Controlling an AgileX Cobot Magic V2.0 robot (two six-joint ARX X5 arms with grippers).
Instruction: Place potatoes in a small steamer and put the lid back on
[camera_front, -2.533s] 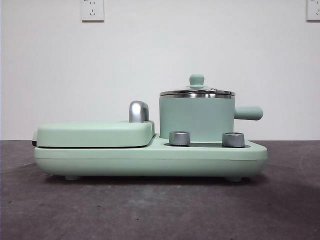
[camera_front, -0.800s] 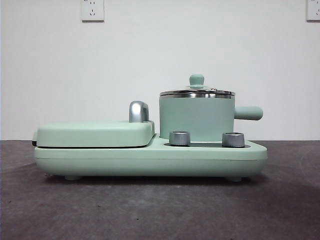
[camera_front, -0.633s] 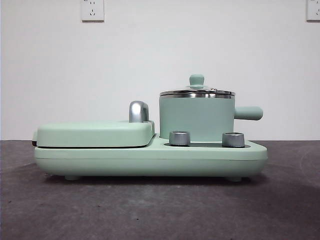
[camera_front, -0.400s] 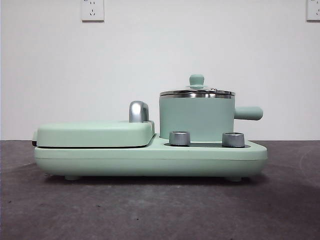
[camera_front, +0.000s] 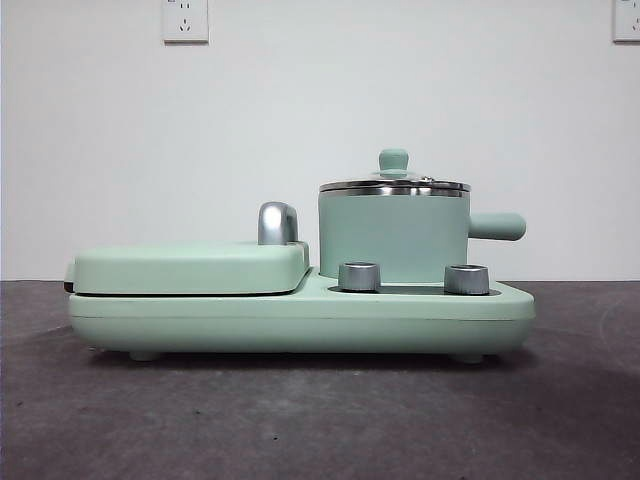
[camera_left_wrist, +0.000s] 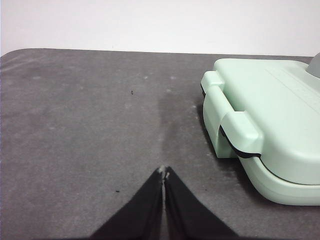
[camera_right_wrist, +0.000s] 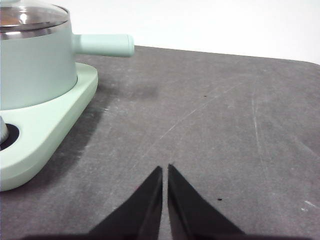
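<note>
- The mint-green cylindrical steamer pot (camera_front: 393, 238) sits centre-right in the front view, on the pale green cooker base (camera_front: 300, 318).
- Its chrome-rimmed round lid with a green knob (camera_front: 394, 176) is on top, closed.
- Left gripper (camera_left_wrist: 163, 172): jaws pressed together over bare grey table (camera_left_wrist: 85, 130), beside the flat green griddle cover (camera_left_wrist: 270, 120).
- Right gripper (camera_right_wrist: 165, 170): jaws nearly touching, holding nothing.
- Can't spot any potato.

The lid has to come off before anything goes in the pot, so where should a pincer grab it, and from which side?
Probably by the small green knob standing upright at the centre of the lid, coming straight down from above. The lid lies flat on the pot, so its thin rim offers little to pinch.
</note>
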